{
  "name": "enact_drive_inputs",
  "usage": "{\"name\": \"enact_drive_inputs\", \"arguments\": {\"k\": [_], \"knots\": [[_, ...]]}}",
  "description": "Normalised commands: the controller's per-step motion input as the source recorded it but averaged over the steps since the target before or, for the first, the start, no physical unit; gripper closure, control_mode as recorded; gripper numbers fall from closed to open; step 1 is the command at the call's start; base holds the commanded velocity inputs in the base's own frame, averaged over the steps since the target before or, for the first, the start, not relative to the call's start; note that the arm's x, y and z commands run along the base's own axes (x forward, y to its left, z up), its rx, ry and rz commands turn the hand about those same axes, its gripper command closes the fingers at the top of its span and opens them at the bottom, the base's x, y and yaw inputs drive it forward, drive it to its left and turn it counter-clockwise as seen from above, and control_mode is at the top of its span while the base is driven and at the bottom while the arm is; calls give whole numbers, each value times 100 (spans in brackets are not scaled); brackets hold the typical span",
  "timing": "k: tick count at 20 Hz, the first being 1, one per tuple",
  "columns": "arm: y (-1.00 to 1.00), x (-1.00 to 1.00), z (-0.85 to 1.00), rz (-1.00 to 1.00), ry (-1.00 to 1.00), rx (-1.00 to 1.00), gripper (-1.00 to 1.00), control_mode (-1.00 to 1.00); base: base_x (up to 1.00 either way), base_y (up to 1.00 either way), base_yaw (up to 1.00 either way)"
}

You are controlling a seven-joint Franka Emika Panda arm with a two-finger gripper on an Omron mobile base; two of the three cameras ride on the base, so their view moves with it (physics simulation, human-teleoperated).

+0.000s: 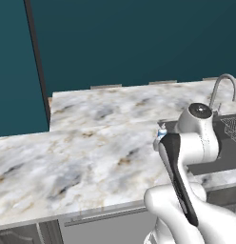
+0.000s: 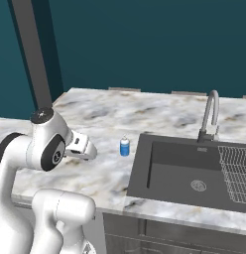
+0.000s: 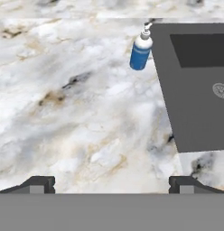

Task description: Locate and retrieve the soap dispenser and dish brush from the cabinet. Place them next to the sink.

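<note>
The soap dispenser (image 2: 124,147), a small blue bottle with a white pump top, stands upright on the marble counter just left of the sink (image 2: 140,168). In the hand view the soap dispenser (image 3: 141,52) is at the top, close to the sink's (image 3: 168,81) left rim. In the left base view only its top (image 1: 161,134) peeks out behind my arm. My gripper (image 3: 111,185) is open with nothing between its fingertips (image 3: 39,184), and it hovers over bare counter, short of the bottle. The dish brush is out of view.
A curved chrome faucet (image 2: 210,111) rises behind the basin, and a wire rack (image 2: 236,171) fills its right part. The marble counter (image 1: 82,147) runs wide to the left. A teal wall and a dark upright post (image 1: 39,62) stand behind it.
</note>
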Motion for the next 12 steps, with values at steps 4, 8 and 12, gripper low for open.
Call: {"name": "enact_drive_inputs", "arguments": {"k": [4, 8, 12], "knots": [[0, 0, 0, 0, 0, 0, -100, -100, 0, 0, 0], [0, 0, 0, 0, 0, 0, -100, -100, 0, 0, 0], [0, 0, 0, 0, 0, 0, -100, 100, -24, 0, -1]]}}
